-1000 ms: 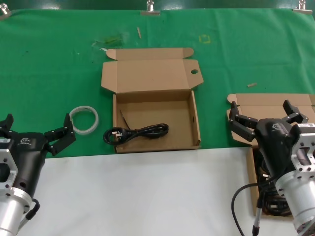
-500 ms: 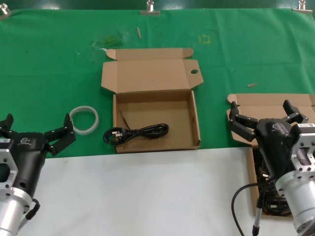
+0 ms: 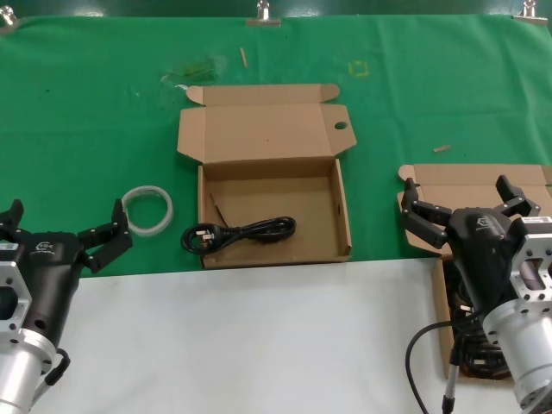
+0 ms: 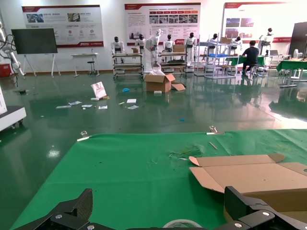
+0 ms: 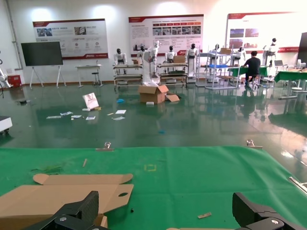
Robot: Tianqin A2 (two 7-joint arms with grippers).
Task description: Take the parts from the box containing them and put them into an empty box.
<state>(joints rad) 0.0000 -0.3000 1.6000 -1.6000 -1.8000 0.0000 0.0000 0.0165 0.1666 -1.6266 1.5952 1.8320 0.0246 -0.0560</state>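
Although both arms hang short of the work, the layout reads as follows.
Parts: one black power cord with a chunky plug (image 3: pixel 235 233) lies at the near left of the middle box, its plug hanging over the left wall onto the cloth; more black power cords (image 3: pixel 470 345) sit bundled in the right-hand box, mostly hidden behind the right arm.
Source box: shallow brown cardboard mailer box with a plain lid (image 3: pixel 470 185), at the right edge of the counter (image 3: pixel 259 345), near side.
Receiving box: shallow square brown cardboard mailer box with an oval hole in its lid (image 3: pixel 338 220), centre, lid folded back to the far side.
Right gripper (image 3: pixel 466 204): fingers spread wide, empty, poised over the source box.
Left gripper (image 3: pixel 60 233): fingers spread wide, empty, at the near left, just beside a white roll of tape (image 3: pixel 147 210).
Handling: the cords look light and floppy; the cable will sag and trail, and loops may snag on a box wall.
Where to hold: probably the rigid plug, or across the tied middle of a bundle, not a single loose strand.
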